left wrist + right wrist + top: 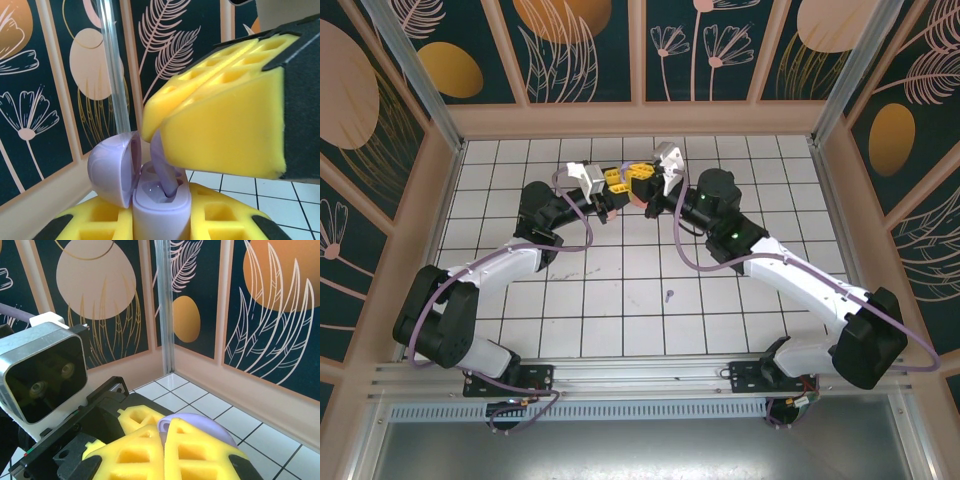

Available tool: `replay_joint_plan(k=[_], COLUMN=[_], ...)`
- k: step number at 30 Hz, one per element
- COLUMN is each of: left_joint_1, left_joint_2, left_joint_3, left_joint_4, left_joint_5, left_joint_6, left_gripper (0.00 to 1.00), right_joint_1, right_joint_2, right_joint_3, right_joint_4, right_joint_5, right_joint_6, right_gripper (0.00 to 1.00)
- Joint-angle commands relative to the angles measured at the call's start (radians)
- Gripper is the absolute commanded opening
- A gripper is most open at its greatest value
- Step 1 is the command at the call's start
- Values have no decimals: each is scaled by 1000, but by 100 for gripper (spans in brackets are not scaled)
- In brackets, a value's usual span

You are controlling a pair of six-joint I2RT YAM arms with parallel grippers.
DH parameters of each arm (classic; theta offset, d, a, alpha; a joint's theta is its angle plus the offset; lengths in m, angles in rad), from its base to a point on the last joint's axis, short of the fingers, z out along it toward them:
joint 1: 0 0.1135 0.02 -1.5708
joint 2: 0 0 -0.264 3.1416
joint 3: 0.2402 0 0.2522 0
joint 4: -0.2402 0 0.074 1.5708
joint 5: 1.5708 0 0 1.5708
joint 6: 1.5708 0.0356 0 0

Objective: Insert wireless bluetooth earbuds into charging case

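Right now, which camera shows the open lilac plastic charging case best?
Left wrist: the lilac charging case sits close, lid swung open, a purple earbud standing in its well. Right wrist catches a lilac curve of it behind yellow foam pads. From the top external camera it is too small to make out.

The overhead camera looks down from afar on the open lilac plastic case (160,205), which both wrist cameras face closely from opposite sides

A robot test cell: gridded table (620,300) walled by floral panels (720,50).
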Motion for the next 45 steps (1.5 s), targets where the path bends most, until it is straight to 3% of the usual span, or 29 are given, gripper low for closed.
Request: replay_joint_plan(k=[1, 9, 17, 23, 35, 45], left_joint_1=[5, 5, 5, 5, 5, 5], left_joint_2=[-72, -58, -53, -50, -41, -29], left_joint_3=[32, 32, 29, 22, 21, 14], left_joint_4=[172, 164, 146, 143, 129, 125], left_joint_5=[-67, -67, -66, -70, -81, -86], left_joint_6=[-21, -26, -25, -21, -11, -11], left_gripper=[0, 0, 0, 0, 0, 0], right_joint_1=[5, 6, 13, 27, 33, 30], right_joint_2=[5, -1, 0, 10, 13, 31], right_joint_3=[-57, -22, 13, 37, 88, 156], right_joint_4=[-143, -118, -124, -152, -184, -198], right_joint_5=[39, 70, 66, 44, -8, -37], right_joint_6=[0, 72, 98, 95, 125, 155], right_gripper=[0, 20, 31, 51, 69, 75])
